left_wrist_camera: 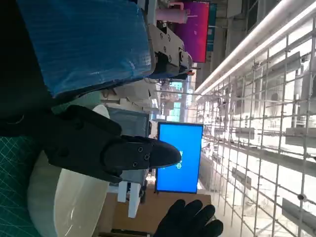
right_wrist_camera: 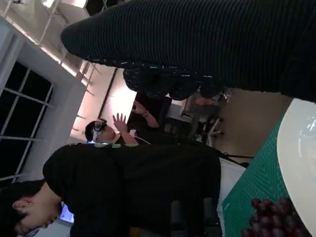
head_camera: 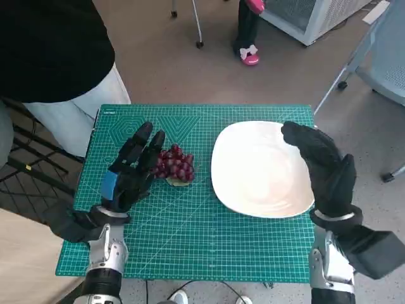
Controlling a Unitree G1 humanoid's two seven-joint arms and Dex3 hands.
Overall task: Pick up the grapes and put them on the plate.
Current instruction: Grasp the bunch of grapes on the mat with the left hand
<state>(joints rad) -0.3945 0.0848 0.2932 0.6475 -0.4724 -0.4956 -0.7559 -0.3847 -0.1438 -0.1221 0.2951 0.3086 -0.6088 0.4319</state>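
A bunch of dark red grapes (head_camera: 175,163) lies on the green cutting mat (head_camera: 190,221), just left of the white plate (head_camera: 259,171). My left hand (head_camera: 131,168) hovers at the grapes' left side, its fingers (head_camera: 143,140) stretched out and apart, with nothing in it. My right hand (head_camera: 323,166) is raised over the plate's right edge, flat and empty. The right wrist view shows the grapes (right_wrist_camera: 269,219) beside the plate's rim (right_wrist_camera: 296,163). In the left wrist view the plate (left_wrist_camera: 64,202) and my gloved right hand (left_wrist_camera: 190,219) appear beyond my left fingers (left_wrist_camera: 113,148).
A person in a black top (head_camera: 50,44) stands at the mat's far left corner, and is seen too in the right wrist view (right_wrist_camera: 133,187). Chair legs (head_camera: 196,28) and pink shoes (head_camera: 249,56) stand on the floor beyond the table. A grey chair (head_camera: 380,57) is at the right.
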